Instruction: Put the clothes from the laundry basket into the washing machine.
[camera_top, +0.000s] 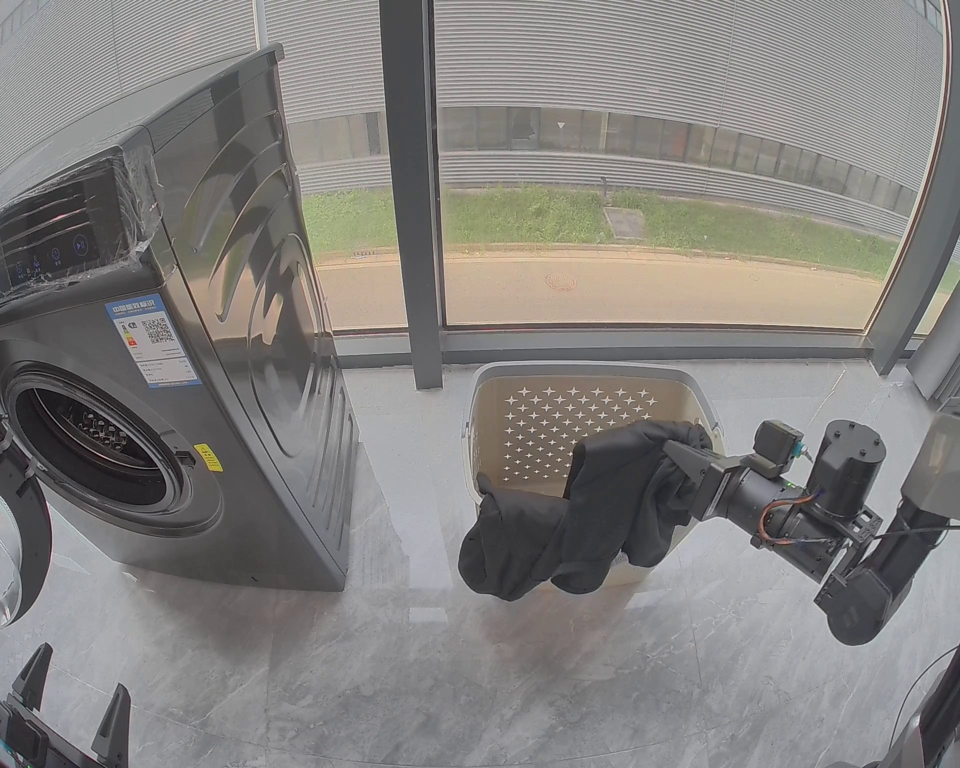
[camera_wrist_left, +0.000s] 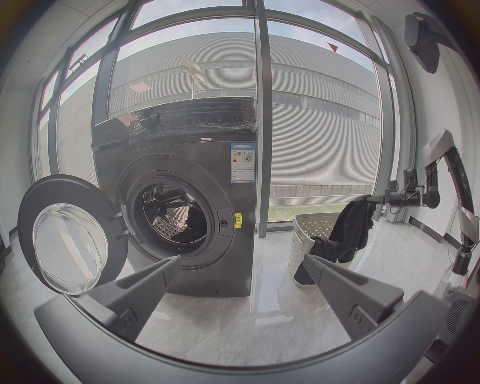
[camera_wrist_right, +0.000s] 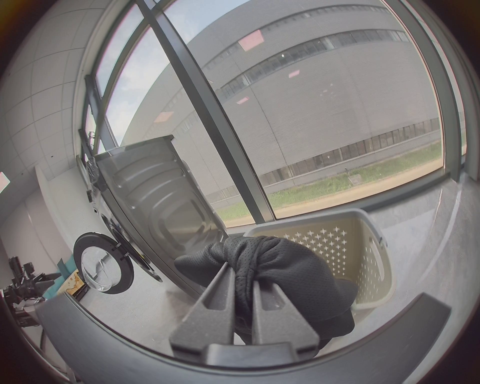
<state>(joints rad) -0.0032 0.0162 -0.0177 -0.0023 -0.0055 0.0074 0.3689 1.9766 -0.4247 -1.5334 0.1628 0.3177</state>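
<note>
A cream laundry basket (camera_top: 690, 392) (camera_wrist_left: 306, 231) (camera_wrist_right: 372, 260) stands on the floor below the window. My right gripper (camera_top: 684, 458) (camera_wrist_right: 243, 285) is shut on a black garment (camera_top: 590, 515) (camera_wrist_left: 350, 231) (camera_wrist_right: 290, 272), held above the basket's front; the cloth hangs down over the front rim. The grey washing machine (camera_top: 220, 330) (camera_wrist_left: 210, 165) (camera_wrist_right: 155, 190) stands at the left with its drum (camera_top: 95, 445) (camera_wrist_left: 172, 215) exposed and its round door (camera_wrist_left: 70, 235) (camera_wrist_right: 104, 262) swung wide. My left gripper (camera_top: 72, 700) (camera_wrist_left: 240, 277) is open and low, some way in front of the machine.
The marble floor (camera_top: 560, 680) stretches between machine and basket. A tall window with a dark post (camera_top: 412, 190) closes the far side. The machine's open door reaches out at the left edge (camera_top: 25, 530).
</note>
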